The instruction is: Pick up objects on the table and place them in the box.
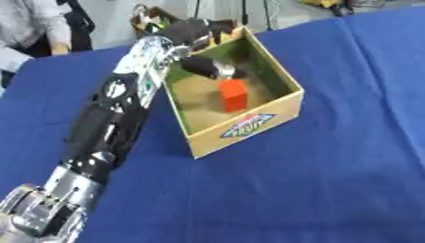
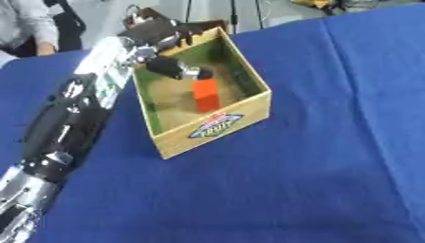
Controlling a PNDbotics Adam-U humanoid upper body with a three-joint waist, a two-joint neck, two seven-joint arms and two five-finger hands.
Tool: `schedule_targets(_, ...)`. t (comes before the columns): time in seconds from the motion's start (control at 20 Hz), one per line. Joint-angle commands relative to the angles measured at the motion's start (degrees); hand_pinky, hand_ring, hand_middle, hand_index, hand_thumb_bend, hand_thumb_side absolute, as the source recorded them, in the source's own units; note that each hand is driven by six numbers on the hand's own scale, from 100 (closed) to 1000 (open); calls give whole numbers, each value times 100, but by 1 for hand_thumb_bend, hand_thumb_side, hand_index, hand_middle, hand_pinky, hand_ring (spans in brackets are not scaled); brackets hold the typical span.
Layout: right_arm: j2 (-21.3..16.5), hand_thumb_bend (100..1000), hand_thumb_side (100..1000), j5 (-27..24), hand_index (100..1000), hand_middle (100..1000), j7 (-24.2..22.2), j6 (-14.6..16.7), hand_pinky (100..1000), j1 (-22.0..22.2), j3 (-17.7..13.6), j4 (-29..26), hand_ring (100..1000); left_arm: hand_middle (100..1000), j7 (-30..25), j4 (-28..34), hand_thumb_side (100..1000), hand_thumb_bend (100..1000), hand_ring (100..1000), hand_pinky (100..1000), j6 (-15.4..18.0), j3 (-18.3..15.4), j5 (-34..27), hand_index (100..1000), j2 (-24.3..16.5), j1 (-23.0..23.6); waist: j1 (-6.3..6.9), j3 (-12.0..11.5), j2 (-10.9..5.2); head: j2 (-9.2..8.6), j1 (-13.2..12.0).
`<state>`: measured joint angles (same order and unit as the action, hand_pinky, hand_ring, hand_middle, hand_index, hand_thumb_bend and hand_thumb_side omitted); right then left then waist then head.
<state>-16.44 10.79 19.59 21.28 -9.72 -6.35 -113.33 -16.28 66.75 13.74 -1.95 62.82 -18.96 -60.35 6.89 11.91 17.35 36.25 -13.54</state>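
An open cardboard box (image 1: 278, 111) with green inner walls and a fruit label on its front stands on the blue table. A red block (image 1: 234, 95) stands upright on the box floor near the middle. My left arm comes up from the lower left and crosses the box's left wall. My left hand (image 1: 209, 68) hangs inside the box just above and behind the block, its thumb stretched toward the block's top, its other fingers over the box's far wall and not closed round it. My right hand shows in neither view.
Blue cloth (image 1: 332, 180) covers the table, with wide bare room to the right and front of the box. A brownish item (image 1: 148, 20) sits at the far edge behind the box. A person (image 1: 25, 28) stands at the far left corner.
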Motion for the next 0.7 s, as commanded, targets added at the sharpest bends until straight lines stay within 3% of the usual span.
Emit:
schedule_targets(0.05, -42, 100, 628, -5, 585, 388, 46, 10, 566, -13, -59, -127, 408, 567, 303, 565, 1000, 170, 559, 189, -27, -521, -299, 840, -155, -118, -95, -45, -142, 49, -7)
schedule_targets(0.1, -42, 100, 629, -8, 585, 388, 55, 14, 566, -11, -63, -127, 408, 533, 391, 708, 1000, 100, 531, 175, -43, -664, -386, 780, -140, -99, -112, -66, -147, 47, -7)
schedule_targets(0.3, -44, 100, 631, -27, 586, 389, 91, 45, 565, -7, -78, -127, 409, 477, 719, 1241, 999, 100, 485, 176, 7, -1198, -715, 707, -141, 12, -181, -142, -159, 49, -41)
schedule_targets(0.7, -49, 100, 633, -26, 587, 391, 201, 127, 563, 16, -169, -127, 409, 476, 1347, 2262, 969, 100, 479, 220, 249, -1736, -1343, 696, -160, 858, -319, -363, -141, 57, -155)
